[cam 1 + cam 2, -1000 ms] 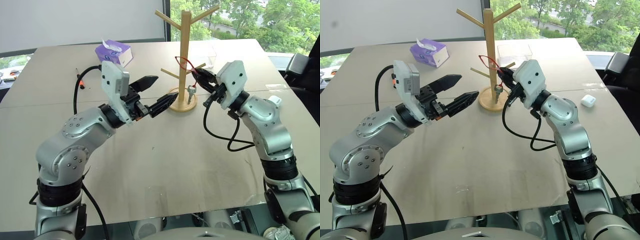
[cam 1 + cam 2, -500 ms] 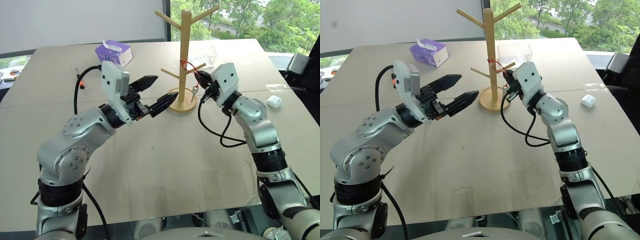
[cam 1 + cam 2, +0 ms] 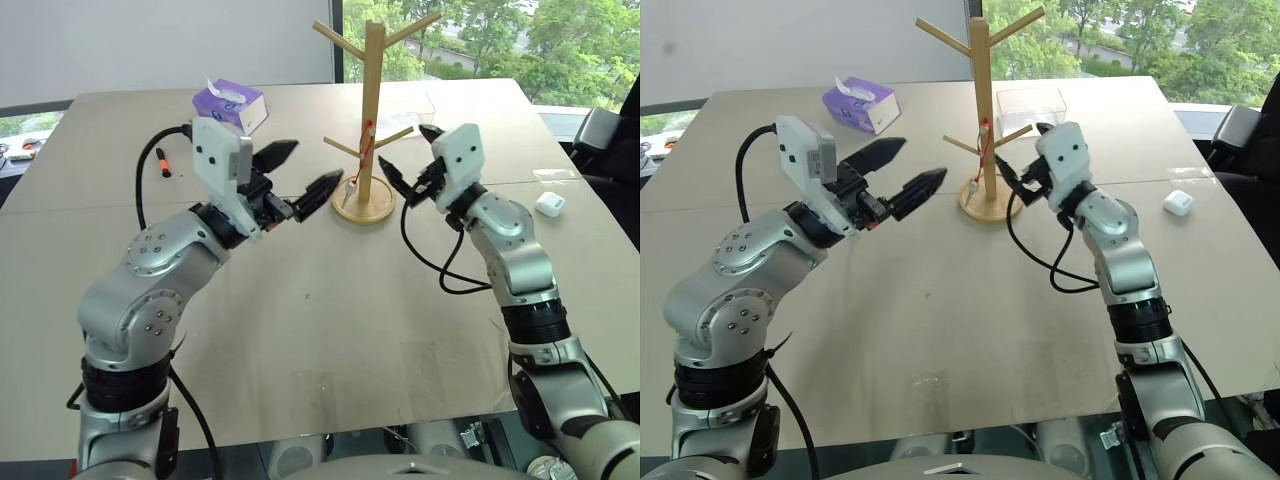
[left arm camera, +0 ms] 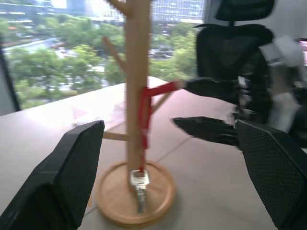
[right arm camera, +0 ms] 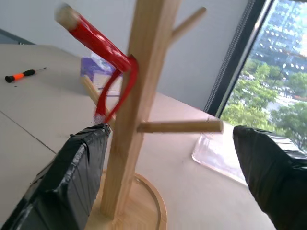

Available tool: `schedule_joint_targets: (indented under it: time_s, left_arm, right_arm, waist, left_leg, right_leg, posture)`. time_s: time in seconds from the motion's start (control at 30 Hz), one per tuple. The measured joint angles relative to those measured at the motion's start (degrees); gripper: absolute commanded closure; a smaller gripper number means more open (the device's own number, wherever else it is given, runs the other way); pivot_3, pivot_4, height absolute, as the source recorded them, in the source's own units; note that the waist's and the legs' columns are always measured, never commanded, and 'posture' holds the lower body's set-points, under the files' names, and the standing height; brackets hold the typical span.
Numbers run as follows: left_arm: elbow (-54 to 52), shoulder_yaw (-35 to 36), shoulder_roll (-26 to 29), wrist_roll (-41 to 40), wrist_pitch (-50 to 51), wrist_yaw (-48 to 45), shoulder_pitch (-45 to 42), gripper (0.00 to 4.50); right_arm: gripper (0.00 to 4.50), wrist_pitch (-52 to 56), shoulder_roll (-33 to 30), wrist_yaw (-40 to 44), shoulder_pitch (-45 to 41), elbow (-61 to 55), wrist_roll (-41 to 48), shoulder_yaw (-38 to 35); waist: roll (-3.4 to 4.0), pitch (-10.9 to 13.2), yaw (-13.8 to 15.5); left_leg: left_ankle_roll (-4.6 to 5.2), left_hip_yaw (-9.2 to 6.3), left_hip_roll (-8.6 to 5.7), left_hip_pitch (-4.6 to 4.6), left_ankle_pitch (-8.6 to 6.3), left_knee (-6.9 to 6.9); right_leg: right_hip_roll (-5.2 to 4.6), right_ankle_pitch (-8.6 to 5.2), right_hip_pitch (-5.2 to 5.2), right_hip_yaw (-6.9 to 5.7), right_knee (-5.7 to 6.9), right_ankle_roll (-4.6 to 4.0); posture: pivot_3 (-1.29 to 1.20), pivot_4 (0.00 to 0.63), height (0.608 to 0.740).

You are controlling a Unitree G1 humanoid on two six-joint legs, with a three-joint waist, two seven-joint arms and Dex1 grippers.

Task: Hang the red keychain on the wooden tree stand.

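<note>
The red keychain (image 3: 367, 141) hangs from a low peg against the pole of the wooden tree stand (image 3: 372, 90), its silver key dangling just above the round base. The right gripper (image 3: 408, 161) sits just beside the stand, jaws wide and holding nothing, the strap clear of them. The left gripper (image 3: 303, 175) hovers on the stand's other side, jaws wide and empty. The right wrist view adds an orange-handled screwdriver (image 5: 21, 75) on the surface; the left wrist view shows the key (image 4: 138, 180) closely.

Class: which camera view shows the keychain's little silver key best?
The left wrist view: the key hangs plainly at the end of the red strap, over the stand's base. Both eye views show it tiny beside the pole. The right wrist view shows the strap, no key.
</note>
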Motion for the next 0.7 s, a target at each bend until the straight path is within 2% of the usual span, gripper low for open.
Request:
schedule_joint_targets:
  time_s: [0.17, 0.3, 0.43, 0.7]
  left_arm:
    - [3.95, -1.94, -4.61, 10.47, -7.36, 4.1, 4.6, 0.0]
    - [14.28, -2.75, -11.27, 19.44, -17.49, 7.54, 11.55, 0.0]
    - [21.3, -1.79, -15.59, 24.67, -25.77, 11.3, 14.03, 0.0]
    - [27.53, 0.78, -18.46, 29.85, -34.19, 14.81, 14.5, 0.0]
  right_arm:
    - [0.09, -0.08, 0.68, -3.15, 4.54, 4.07, 1.9, -5.48]
    - [0.09, -1.78, 1.54, -5.22, 7.21, 10.03, 2.05, -7.52]
    - [0.09, -5.87, 1.65, -6.42, 7.23, 14.6, 1.88, -8.55]
    - [0.09, -15.76, 1.65, -8.27, 7.4, 23.48, 1.75, -10.82]
  waist:
    - [0.0, -0.02, -0.14]
    - [0.01, -0.01, -0.49]
    - [0.0, -0.02, -0.22]
    - [-0.02, -0.02, -0.18]
  left_leg:
    - [0.0, 0.08, 0.0, 0.05, 0.0, -0.02]
    - [0.02, 0.14, 0.03, 0.08, -0.01, -0.04]
    - [0.24, 0.13, 0.03, 0.05, -0.14, -0.02]
    - [0.26, 0.13, 0.03, 0.04, -0.15, -0.02]
  right_leg:
    - [0.0, 0.01, 0.0, 0.07, 0.0, 0.0]
    - [0.03, 0.01, -0.05, 0.13, 0.03, -0.01]
    - [0.02, 0.01, -0.06, 0.1, 0.03, -0.01]
    - [-0.01, 0.02, -0.05, 0.09, 0.02, 0.01]
  posture:
    - [0.0, 0.15, 0.74]
    - [0.0, 0.15, 0.74]
    - [0.0, 0.15, 0.74]
    - [0.0, 0.15, 0.74]
